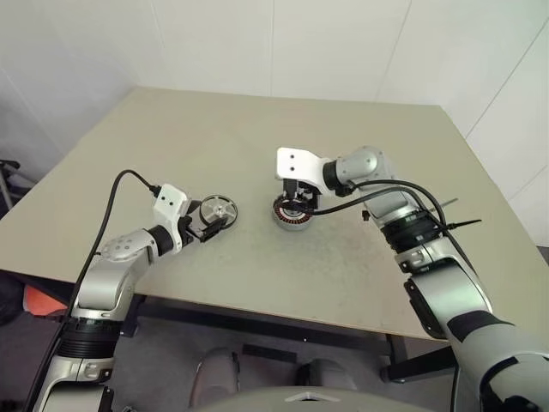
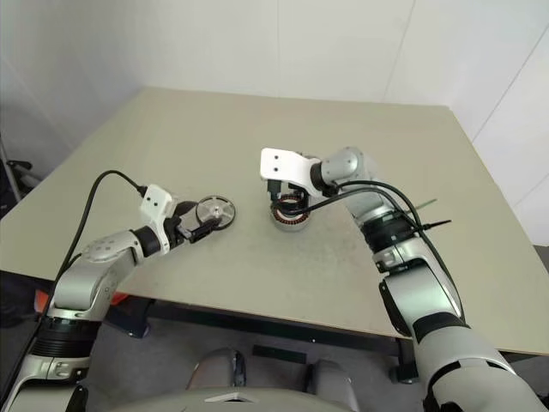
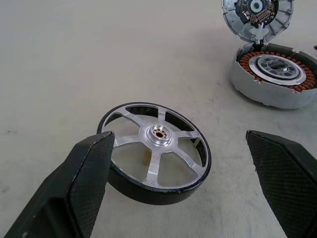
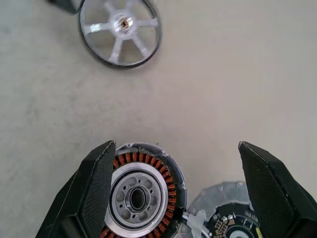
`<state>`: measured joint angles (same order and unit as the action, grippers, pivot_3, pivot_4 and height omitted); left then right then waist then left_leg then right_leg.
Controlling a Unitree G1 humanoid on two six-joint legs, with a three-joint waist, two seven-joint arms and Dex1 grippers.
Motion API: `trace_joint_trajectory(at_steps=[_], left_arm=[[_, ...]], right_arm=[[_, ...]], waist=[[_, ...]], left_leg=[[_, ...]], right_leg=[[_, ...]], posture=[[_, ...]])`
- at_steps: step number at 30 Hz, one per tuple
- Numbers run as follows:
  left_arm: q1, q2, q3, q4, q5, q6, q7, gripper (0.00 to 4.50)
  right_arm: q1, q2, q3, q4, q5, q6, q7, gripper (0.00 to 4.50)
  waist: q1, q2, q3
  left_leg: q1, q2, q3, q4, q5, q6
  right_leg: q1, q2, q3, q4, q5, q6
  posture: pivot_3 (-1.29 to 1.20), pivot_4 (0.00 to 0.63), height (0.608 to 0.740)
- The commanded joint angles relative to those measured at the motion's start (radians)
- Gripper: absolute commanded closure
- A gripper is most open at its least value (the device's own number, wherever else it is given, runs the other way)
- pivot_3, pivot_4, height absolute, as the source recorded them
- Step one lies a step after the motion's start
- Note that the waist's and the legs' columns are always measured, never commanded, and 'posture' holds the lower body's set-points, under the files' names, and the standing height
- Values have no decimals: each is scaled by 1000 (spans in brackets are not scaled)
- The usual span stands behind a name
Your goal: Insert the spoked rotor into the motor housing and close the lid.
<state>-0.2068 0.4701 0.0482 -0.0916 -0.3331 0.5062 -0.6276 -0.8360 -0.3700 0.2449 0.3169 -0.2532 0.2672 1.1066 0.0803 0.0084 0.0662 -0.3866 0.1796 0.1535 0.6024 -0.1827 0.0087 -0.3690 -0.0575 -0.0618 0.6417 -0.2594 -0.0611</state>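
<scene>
A: A plain beige table [image 1: 360, 283] stands in a corner of white walls [image 1: 343, 43]. What lies on it?

B: The spoked rotor [image 3: 157, 148] lies flat on the tabletop, toward the robot's left, silver spokes up and a dark rim around it. A small tan bit shows through the spokes, too small to tell what it is.

A: And the motor housing [image 4: 139, 196]?

B: It sits well apart from the rotor, toward the table's middle. Its ring of copper windings and its silver centre are bare. Its lid [image 3: 256, 16] is swung open, hinged at the edge and standing up from the housing, with a circuit board showing on its inner face.

A: The grippers?

B: The left gripper [image 3: 198, 186] is spread wide at the rotor. One finger [image 3: 81, 178] hovers near the rim, the other stands off to the far side; nothing is grasped. The right gripper [image 4: 173, 193] hangs above the housing, pointing down at it, jaws wide apart and gripping nothing.
</scene>
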Motion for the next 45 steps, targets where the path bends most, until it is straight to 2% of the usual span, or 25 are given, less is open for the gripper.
trace_joint_trajectory(at_steps=[1,6,10,12,15,17,18,33,39,45], left_arm=[[-34,-10,15,-32,-26,7,0,0],[-67,-16,14,-18,-41,16,-13,0],[-83,-10,6,2,-37,12,-28,0],[-91,-11,-1,11,-33,11,-33,0],[-101,-18,-11,13,-32,13,-33,0],[-104,-22,-14,10,-31,15,-30,0],[-105,-22,-15,10,-31,15,-30,0],[-75,-16,-9,-22,-32,19,-20,0],[-75,-12,-8,-18,-30,19,-20,0],[-77,-15,-10,-13,-27,16,-19,0]], right_arm=[[70,-3,-94,-191,77,196,-69,644],[256,-8,-133,-344,106,347,-177,2322],[326,4,-137,-447,158,442,-216,2322],[333,24,-139,-460,183,472,-245,2653],[310,52,-147,-408,195,464,-316,3498],[286,75,-161,-364,204,438,-373,4261],[278,80,-159,-348,206,426,-390,4461],[276,89,-100,-255,237,383,-459,4461],[335,109,-42,-229,224,375,-486,4461],[324,98,-52,-224,233,374,-503,4461]], waist=[[4,0,0],[17,0,0],[15,1,0],[13,1,0],[16,1,0],[16,1,0],[16,1,0],[17,1,0],[17,1,0],[16,1,0]], left_leg=[[1,0,0,0,0,0],[6,0,0,-3,1,-2],[6,-1,0,-5,4,-7],[7,-1,0,-6,4,-7],[9,-1,0,-7,4,-7],[8,-1,0,-7,4,-7],[8,-1,0,-7,5,-8],[7,-1,0,-8,5,-9],[7,-1,0,-8,5,-9],[8,-1,0,-8,5,-9]], right_leg=[[1,0,0,0,0,0],[4,0,0,0,0,0],[3,0,0,-1,0,0],[3,0,1,-1,0,0],[3,0,1,0,0,0],[3,0,1,-1,0,0],[3,0,1,-1,0,0],[3,0,1,-1,0,1],[3,0,1,-2,0,1],[4,0,1,-2,0,1]], posture=[[0,0,740],[0,0,740],[0,0,740],[0,0,740],[0,0,740],[0,0,740],[0,0,740],[0,0,740],[0,0,740],[0,0,740]])
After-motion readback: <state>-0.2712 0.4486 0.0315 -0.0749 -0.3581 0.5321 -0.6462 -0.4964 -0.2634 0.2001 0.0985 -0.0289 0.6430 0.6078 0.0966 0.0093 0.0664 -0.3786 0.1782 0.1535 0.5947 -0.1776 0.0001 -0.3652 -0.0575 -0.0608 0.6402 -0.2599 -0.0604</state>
